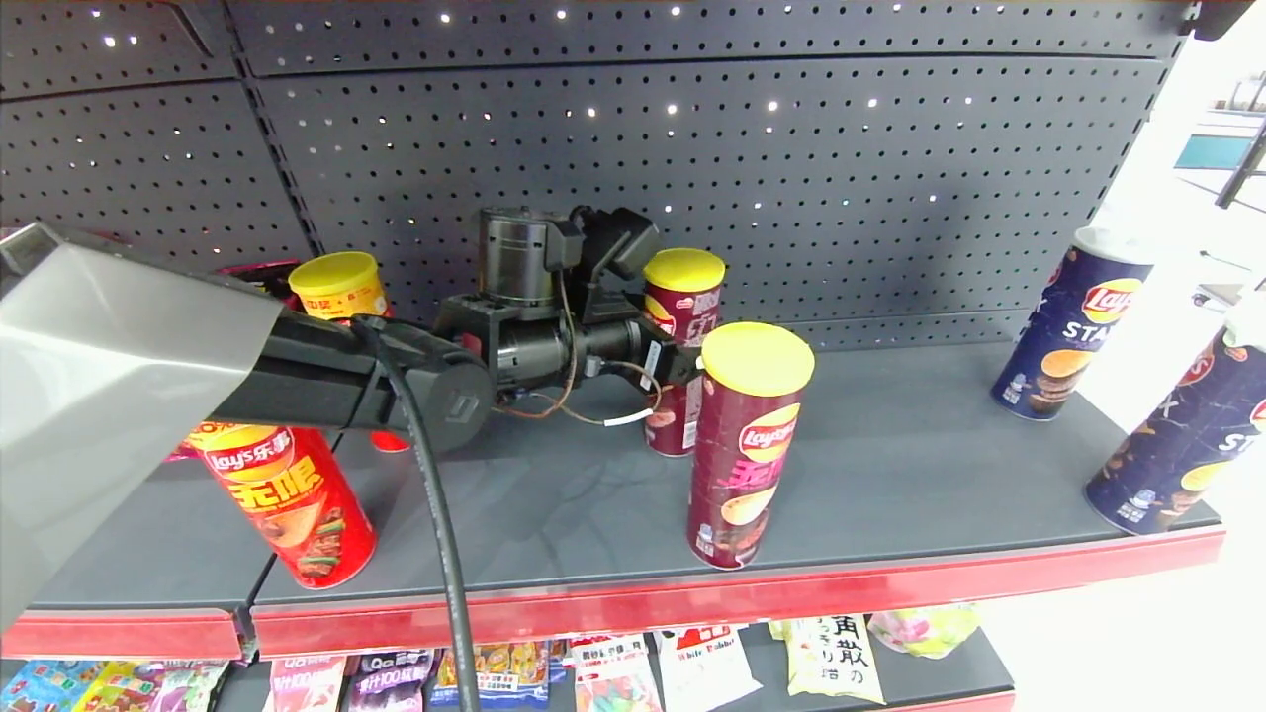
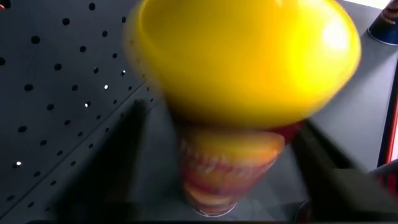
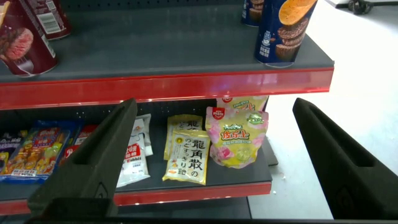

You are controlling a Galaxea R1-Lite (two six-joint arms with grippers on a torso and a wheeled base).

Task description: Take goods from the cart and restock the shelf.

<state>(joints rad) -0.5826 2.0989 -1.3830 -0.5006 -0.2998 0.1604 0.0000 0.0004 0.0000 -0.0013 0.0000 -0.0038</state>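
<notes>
Dark grey perforated back panel [image 1: 791, 178]: small round holes in even rows, light showing through some. Below it is a matte grey shelf [image 1: 890, 475] with a glossy red front strip [image 1: 692, 598].

1. Maroon crisp can [image 1: 747, 465]: tall cylinder with a printed wrap and a flat, smooth yellow lid. It stands upright near the shelf's front edge, about midway along. The left tool [image 1: 682, 366] sits level with the can's top, on the side toward the shelf's left end. The left wrist view shows the can close up and blurred, but the tool is wide open and does not have hold of it.
2. Second maroon can [image 1: 682, 287]: same shape and yellow lid, toward the back edge, just behind the left tool, which partly covers it.
3. Red can [image 1: 297, 514]: near the front edge toward the left end, its top hidden under the arm.
4. Yellow-lidded can [image 1: 338, 285]: against the back edge at the left, its body behind the arm.
5. Two dark blue cans: one [image 1: 1068, 326] toward the back at the right end, with a pale lid; the other [image 1: 1177, 445] by the front right corner.
6. Lower shelf [image 3: 267, 177]: flat, soft snack packets [image 3: 186, 152] set in a row.
7. Right tool [image 3: 214, 109]: faces the red front strip near the right end, jaws spread wide, nothing between them.
</notes>
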